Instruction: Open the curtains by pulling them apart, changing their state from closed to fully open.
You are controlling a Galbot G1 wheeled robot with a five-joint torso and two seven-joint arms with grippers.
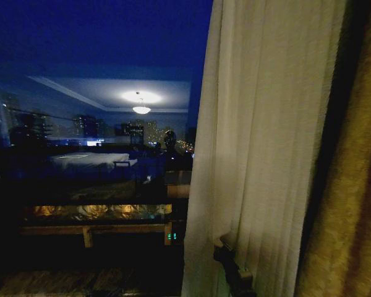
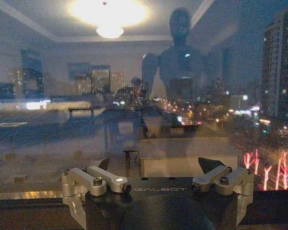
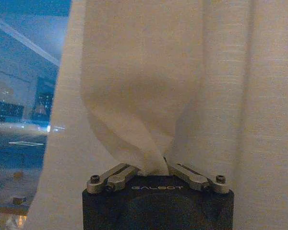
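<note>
A sheer cream-white curtain (image 1: pixel 266 142) hangs in vertical pleats over the right part of the window, its free edge running down near the middle of the head view. Low on that panel, my right gripper (image 1: pixel 226 252) is shut on a bunched fold of the curtain (image 3: pixel 134 96). In the right wrist view the fabric is pinched between the closed jaws of the right gripper (image 3: pixel 156 168). My left gripper (image 2: pixel 156 167) faces the bare window glass, open, with nothing between its fingers (image 2: pixel 102 178).
A thick golden-brown drape (image 1: pixel 352 204) hangs right of the sheer panel. The bare window glass (image 1: pixel 93 124) shows the night city and reflects a ceiling lamp, a bed and the robot. A low sill or ledge (image 1: pixel 93 213) runs below the glass.
</note>
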